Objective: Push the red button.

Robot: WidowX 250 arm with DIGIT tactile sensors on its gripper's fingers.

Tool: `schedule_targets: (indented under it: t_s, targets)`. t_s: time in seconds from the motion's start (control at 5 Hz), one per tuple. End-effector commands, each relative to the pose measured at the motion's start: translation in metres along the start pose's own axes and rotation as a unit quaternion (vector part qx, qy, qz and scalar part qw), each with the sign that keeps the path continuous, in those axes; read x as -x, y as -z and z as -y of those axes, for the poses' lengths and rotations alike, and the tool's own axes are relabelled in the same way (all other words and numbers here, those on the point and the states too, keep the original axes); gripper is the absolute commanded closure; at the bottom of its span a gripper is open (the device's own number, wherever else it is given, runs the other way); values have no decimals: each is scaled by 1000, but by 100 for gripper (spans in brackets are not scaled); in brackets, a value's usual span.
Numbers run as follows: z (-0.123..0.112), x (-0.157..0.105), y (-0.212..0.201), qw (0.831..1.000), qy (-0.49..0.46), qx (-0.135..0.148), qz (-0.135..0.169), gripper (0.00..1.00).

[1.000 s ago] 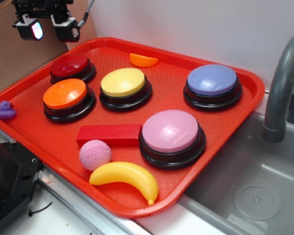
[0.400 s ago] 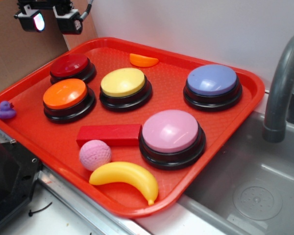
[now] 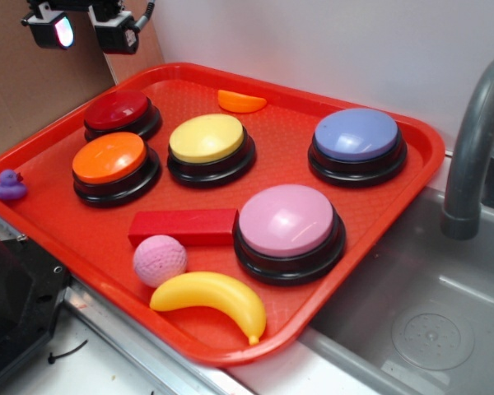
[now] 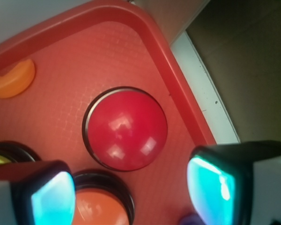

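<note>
**End effector above the red button, fingers apart**

End effector (image 3: 86,34) hangs at the top left of your exterior view, well above the tray (image 3: 395,193), its two fingers spread wide with nothing between them. The red button (image 3: 117,110) sits in the tray's far left corner, just behind the orange button (image 3: 109,158) and left of the yellow button (image 3: 207,138).

Your exterior view shows the rest of the tray: a blue button (image 3: 356,134), a pink button (image 3: 286,220), a red block (image 3: 183,226), a pink ball (image 3: 159,260), a banana (image 3: 214,299) and an orange slice (image 3: 241,101), plus a purple duck (image 3: 7,185) off the tray's left edge and a faucet (image 3: 477,140) over the sink.

Your wrist view alone gives the alignment: the red button (image 4: 125,128) lies near the centre of the frame, beyond the gap between the fingertips (image 4: 210,185), clear of both. The orange button (image 4: 99,207) is partly hidden by the other fingertip.
</note>
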State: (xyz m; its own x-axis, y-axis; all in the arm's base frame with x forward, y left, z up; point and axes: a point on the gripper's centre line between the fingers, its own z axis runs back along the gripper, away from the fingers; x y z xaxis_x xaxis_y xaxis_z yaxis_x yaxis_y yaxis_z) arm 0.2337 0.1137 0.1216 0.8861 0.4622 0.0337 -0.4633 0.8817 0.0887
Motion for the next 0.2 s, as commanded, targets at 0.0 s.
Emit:
schedule_targets:
  t_s: [0.0]
  targets:
    - [-5, -3, -33, 997, 2, -13, 79, 0]
